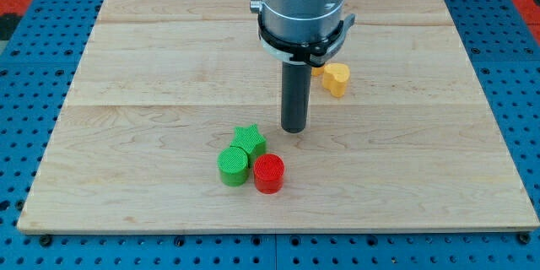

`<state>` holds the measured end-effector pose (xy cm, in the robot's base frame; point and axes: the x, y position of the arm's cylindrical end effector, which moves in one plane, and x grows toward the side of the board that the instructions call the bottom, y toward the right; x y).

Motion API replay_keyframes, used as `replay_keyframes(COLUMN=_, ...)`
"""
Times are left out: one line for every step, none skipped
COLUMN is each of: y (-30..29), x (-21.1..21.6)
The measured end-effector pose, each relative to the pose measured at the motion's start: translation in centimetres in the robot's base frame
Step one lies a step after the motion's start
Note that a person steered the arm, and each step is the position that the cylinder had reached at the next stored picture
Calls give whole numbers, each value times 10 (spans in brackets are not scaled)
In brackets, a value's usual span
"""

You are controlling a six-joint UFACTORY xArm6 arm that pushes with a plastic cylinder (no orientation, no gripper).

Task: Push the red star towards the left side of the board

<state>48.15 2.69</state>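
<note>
Red block [269, 173]: looks round, star shape not made out; touched by green cyl. [234, 167].
Tip [294, 129]: bare rod, nothing held; just right of green star [249, 140], above-right of red block.

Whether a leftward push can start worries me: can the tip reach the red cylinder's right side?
Probably yes: my tip sits up-right of the red cylinder, bare board between; the green star and green cylinder crowd only its left.
</note>
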Motion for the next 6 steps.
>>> replay_keyframes(y=0, x=0)
replay_keyframes(y=36, x=-3)
replay_keyframes(y=99, x=-13)
replay_keyframes(y=125, x=-53)
replay_keyframes(y=105, x=-105)
replay_keyframes(y=45, x=-146)
